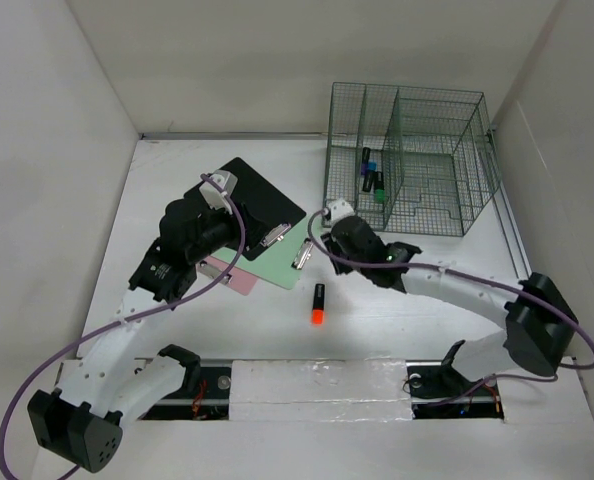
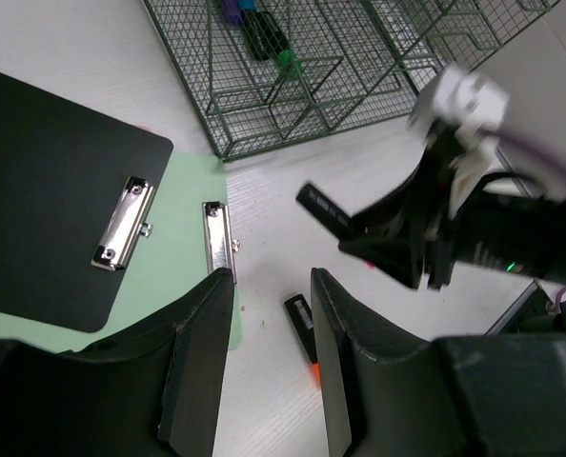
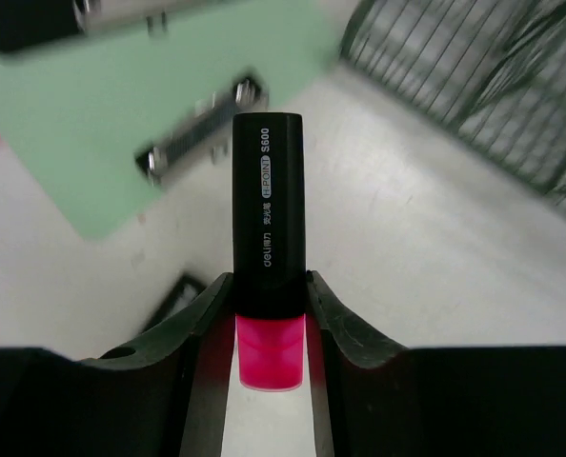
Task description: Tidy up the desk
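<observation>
Markers (image 1: 369,172) in rack (image 1: 432,130) at 1 o'clock. Right end effector (image 3: 268,286) clamped on pink highlighter (image 3: 267,190); left end effector (image 2: 272,314) apart, empty. Orange highlighter (image 1: 318,305) and clipboards (image 1: 262,195) not yet stowed.

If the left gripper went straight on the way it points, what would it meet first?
Probably the wire rack; the left gripper is open and empty. Depth is unclear.

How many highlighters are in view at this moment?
5: pink highlighter in the right gripper; orange highlighter on the desk; purple highlighter, green highlighter and blue highlighter in the wire rack, overlapping, so more may be hidden.
</observation>
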Available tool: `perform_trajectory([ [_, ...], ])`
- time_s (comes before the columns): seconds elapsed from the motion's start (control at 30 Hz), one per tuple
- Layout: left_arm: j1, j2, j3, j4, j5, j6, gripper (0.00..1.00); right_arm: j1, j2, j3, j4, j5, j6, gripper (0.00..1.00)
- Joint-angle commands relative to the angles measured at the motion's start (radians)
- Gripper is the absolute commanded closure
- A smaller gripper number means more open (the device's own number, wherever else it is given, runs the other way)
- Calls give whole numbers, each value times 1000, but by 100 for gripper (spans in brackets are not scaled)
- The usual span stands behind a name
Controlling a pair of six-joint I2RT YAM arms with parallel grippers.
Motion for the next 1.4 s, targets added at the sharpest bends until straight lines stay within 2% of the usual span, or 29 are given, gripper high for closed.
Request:
perform_trajectory([
  [0.0,-3,-35,38,35,24,9,66,-69,-37,163,35,113,-79,89],
  [0.13,-3,-42,36,38,22,6,67,-202,34,321,88,141,-140,89],
  [0.17,-3,-51,33,41,32,6,67,-277,95,417,122,145,-166,89],
  [0.2,-3,-51,30,41,32,6,67,-277,95,418,122,150,-166,89],
  [0.37,-3,-67,29,41,30,3,67,-406,265,683,77,165,-224,89],
  [0.57,-3,-76,29,43,39,5,68,-460,383,864,47,162,-275,87],
  [0.6,-3,-79,29,44,39,5,68,-469,414,908,35,173,-283,83],
  [0.7,-3,-84,30,44,26,5,68,-469,439,955,1,174,-283,58],
  [0.73,-3,-79,29,43,27,5,68,-469,437,953,1,165,-286,44],
  [0.83,-3,-76,30,46,38,5,68,-469,393,905,38,107,-277,30],
  [0.97,-3,-62,32,43,33,6,68,-448,287,768,102,29,-249,31],
  [1.0,-3,-62,30,44,35,6,68,-439,261,724,122,-15,-235,37],
  [1.03,-3,-64,29,43,33,6,68,-428,232,675,139,-36,-225,57],
  [1.13,-3,-62,33,44,19,8,68,-362,115,448,197,-95,-174,95],
  [1.17,-3,-58,30,41,18,8,69,-339,88,335,216,-105,-162,99],
  [1.27,-3,-53,30,49,38,5,69,-253,20,190,230,-146,-110,100],
  [1.3,-3,-52,35,50,38,5,69,-206,6,123,221,-142,-76,97],
  [1.33,-3,-45,36,50,38,5,69,-184,6,93,208,-146,-64,80],
  [1.37,-3,-42,36,49,39,5,69,-163,8,70,175,-152,-54,68],
])
